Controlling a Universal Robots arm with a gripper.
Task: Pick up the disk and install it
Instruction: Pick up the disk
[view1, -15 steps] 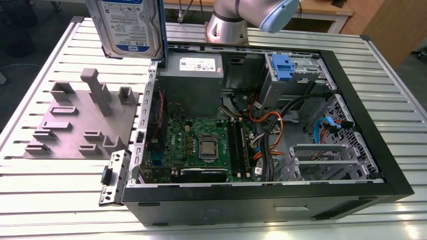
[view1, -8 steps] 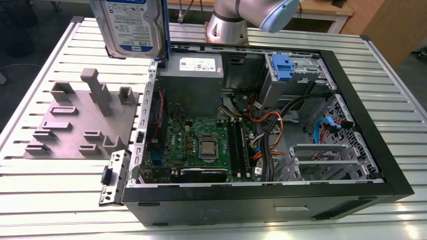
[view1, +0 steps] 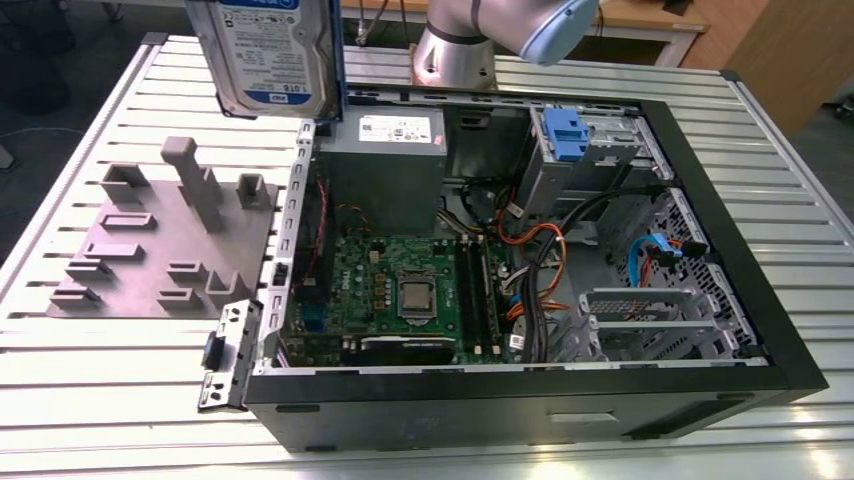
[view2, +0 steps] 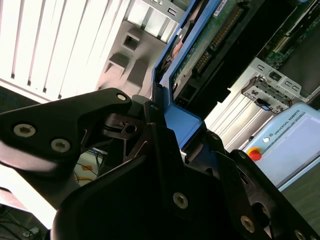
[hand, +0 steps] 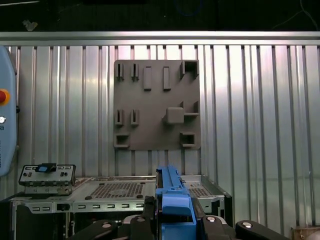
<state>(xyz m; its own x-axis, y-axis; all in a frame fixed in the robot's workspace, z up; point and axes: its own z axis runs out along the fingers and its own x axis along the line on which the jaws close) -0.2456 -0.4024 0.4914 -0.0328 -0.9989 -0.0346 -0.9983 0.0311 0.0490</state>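
The disk hangs upright high above the far corner of the open computer case, on the exterior view's left, its white-and-blue label facing the camera. In the second wrist view my gripper is shut on the blue carrier of the disk, whose green circuit-board side shows beyond the black fingers. In the first wrist view the disk's blue carrier edge stands between the gripper halves.
Inside the case lie a motherboard, a grey power supply box, loose cables and a fixed blue caddy in the drive bay. A grey fixture plate with upright pegs sits on the slatted table beside the case. The arm's base stands behind.
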